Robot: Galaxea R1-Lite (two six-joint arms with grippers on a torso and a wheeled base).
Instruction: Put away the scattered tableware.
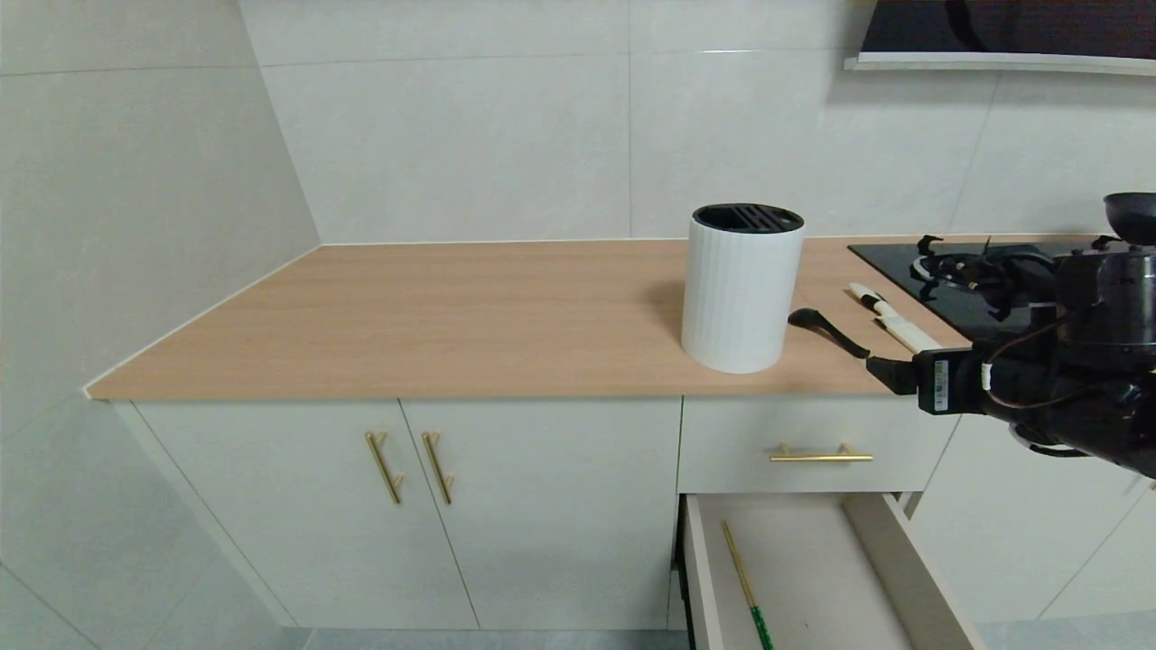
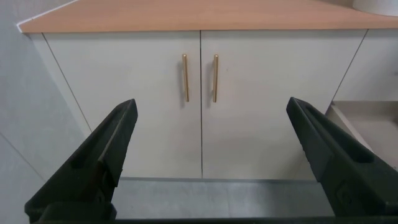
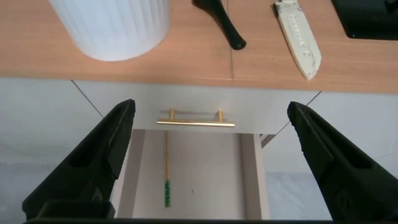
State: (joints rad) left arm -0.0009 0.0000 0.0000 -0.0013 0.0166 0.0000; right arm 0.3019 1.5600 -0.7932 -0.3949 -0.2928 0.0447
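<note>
Left gripper point(image 2: 211, 109) and right gripper point(image 3: 209, 118) gape; knife point(image 1: 890, 327) by counter's point(image 1: 452, 316) front edge looks stiff, slick — grip its handle.

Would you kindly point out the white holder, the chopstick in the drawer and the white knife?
white holder point(image 1: 741, 307), head view, middle of its ribbed wall.
chopstick point(image 1: 742, 578), head view, mid-shaft.
white knife point(image 3: 300, 38), right wrist view, middle of its blade.

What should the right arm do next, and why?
Probably ease the open right gripper forward to the black-handled utensil and grasp it: it lies loose on the counter nearest that gripper, and the drawer below stands open, holding a chopstick.
</note>
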